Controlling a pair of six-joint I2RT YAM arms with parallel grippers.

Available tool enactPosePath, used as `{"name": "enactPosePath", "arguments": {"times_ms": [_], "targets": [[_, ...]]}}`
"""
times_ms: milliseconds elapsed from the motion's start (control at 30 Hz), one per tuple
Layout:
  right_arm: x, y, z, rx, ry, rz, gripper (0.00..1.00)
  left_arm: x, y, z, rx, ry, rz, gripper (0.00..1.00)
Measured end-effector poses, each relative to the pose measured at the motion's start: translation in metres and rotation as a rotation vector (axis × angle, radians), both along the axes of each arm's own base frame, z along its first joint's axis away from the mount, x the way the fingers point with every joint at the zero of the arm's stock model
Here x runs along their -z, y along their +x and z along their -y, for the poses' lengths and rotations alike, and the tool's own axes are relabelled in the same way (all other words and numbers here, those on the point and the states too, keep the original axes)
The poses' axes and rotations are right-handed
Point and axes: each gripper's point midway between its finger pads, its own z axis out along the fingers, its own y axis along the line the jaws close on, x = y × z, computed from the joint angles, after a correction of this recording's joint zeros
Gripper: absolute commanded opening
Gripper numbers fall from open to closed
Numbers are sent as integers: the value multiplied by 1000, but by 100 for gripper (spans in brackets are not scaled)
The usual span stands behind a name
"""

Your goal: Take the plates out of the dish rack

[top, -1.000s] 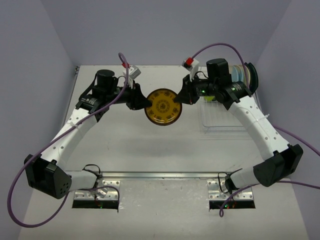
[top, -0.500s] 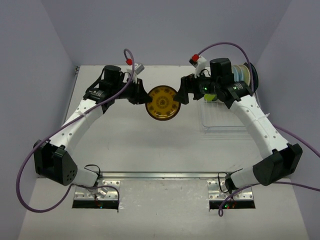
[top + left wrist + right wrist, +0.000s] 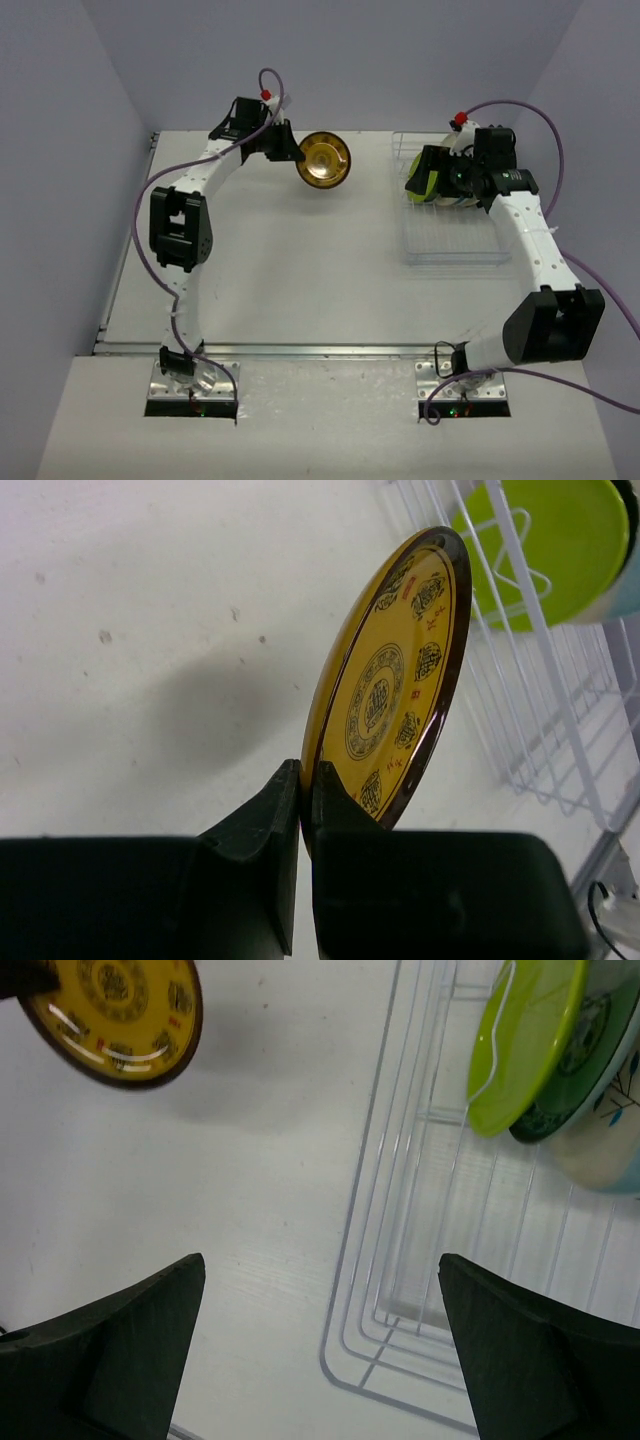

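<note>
A small yellow plate with a brown rim and printed pattern hangs on edge above the table's far middle. My left gripper is shut on its rim; in the left wrist view the plate stands up from the pinching gripper. The white wire dish rack lies at the right. A lime-green plate, a teal-patterned one and a cream one stand in its raised end. My right gripper hovers wide open over the rack's corner, holding nothing.
The rack's flat grid base lies directly under my right gripper. Bare white table spreads left of the rack. Grey walls close in the far and side edges.
The right gripper let go of the yellow plate, opened wide and drew back to the rack. The left arm carried the plate from the table's middle toward the far side.
</note>
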Motion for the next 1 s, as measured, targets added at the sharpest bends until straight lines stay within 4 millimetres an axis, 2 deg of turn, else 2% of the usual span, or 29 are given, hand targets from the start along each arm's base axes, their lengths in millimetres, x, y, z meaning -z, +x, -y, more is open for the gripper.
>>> {"name": "enactPosePath", "arguments": {"times_ms": [167, 367, 533, 733, 867, 933, 1000], "targets": [[18, -6, 6, 20, -24, -36, 99, 53, 31, 5, -44, -9, -65, 0], [24, -7, 9, 34, -40, -44, 99, 91, 59, 8, -113, -40, -76, 0], [27, -5, 10, 37, -40, -50, 99, 109, 79, 12, -160, -79, -66, 0], [40, 1, 12, 49, -46, -73, 99, 117, 88, 18, -193, -139, -76, 9], [46, 3, 16, 70, -54, -88, 99, 118, 93, 19, -211, -157, -70, 23], [46, 4, 18, 82, -61, -89, 99, 122, 94, 19, -222, -161, -79, 37], [47, 4, 20, 91, -69, -89, 99, 126, 95, 18, -233, -163, -89, 40]]}}
